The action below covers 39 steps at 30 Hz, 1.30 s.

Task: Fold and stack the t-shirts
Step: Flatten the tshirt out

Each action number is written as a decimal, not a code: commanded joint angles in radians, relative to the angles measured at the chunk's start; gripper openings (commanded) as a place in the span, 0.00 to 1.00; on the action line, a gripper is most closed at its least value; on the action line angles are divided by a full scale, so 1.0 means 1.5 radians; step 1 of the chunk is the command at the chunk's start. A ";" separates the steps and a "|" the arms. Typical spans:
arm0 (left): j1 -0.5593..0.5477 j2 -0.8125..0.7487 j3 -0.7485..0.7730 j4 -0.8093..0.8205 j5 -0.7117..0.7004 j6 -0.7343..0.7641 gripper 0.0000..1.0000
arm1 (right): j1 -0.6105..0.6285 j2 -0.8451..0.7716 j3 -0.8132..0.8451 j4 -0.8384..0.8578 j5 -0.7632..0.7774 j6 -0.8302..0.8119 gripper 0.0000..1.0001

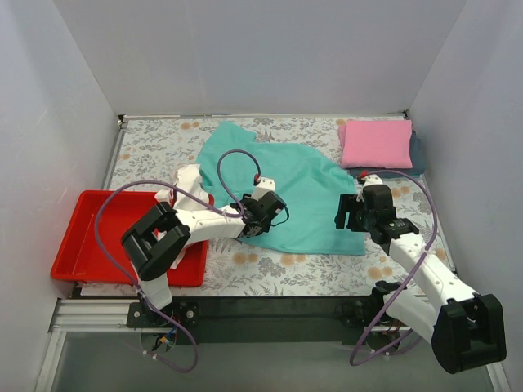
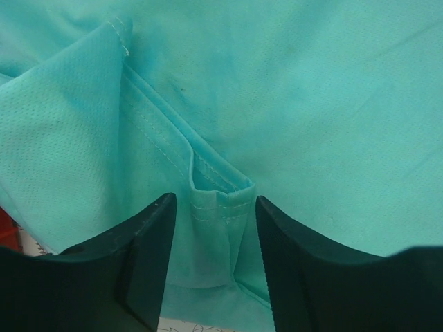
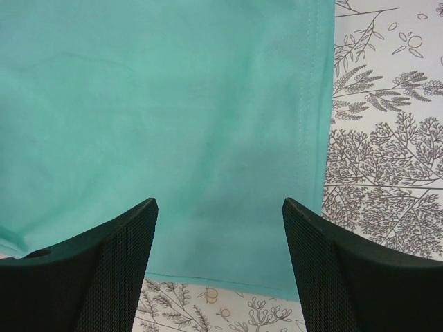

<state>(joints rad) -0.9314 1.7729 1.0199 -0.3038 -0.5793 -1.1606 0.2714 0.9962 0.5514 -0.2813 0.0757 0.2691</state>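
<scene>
The teal t-shirt lies spread out on the middle of the table. My left gripper is open over the shirt's near left edge. In the left wrist view it straddles a folded, stitched hem of the teal shirt without clamping it. My right gripper is open at the shirt's near right corner. In the right wrist view it hovers over the teal corner. The folded pink shirt rests on the dark blue-grey shirt at the back right. White cloth lies at the tray's far corner.
A red plastic tray stands at the near left. The floral tablecloth covers the table, also seen in the right wrist view. White walls close the back and both sides.
</scene>
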 commanded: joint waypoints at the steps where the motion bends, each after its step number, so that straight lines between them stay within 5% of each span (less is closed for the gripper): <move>1: -0.002 -0.008 0.005 0.018 -0.002 0.009 0.44 | 0.001 -0.029 -0.014 -0.009 -0.018 0.042 0.66; 10: 0.011 -0.010 0.005 0.034 -0.004 0.008 0.00 | 0.003 -0.065 -0.011 -0.117 0.057 0.101 0.68; 29: 0.145 -0.151 -0.061 0.198 0.080 0.046 0.00 | 0.003 0.026 0.017 -0.226 0.053 0.151 0.71; 39: 0.154 -0.143 -0.071 0.228 0.102 0.058 0.00 | 0.003 0.053 -0.005 -0.209 0.040 0.185 0.66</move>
<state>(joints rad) -0.7048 1.5902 0.9203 0.0086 -0.4397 -1.0893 0.2714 1.0706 0.5350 -0.6041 0.1425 0.5106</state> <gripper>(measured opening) 0.019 0.669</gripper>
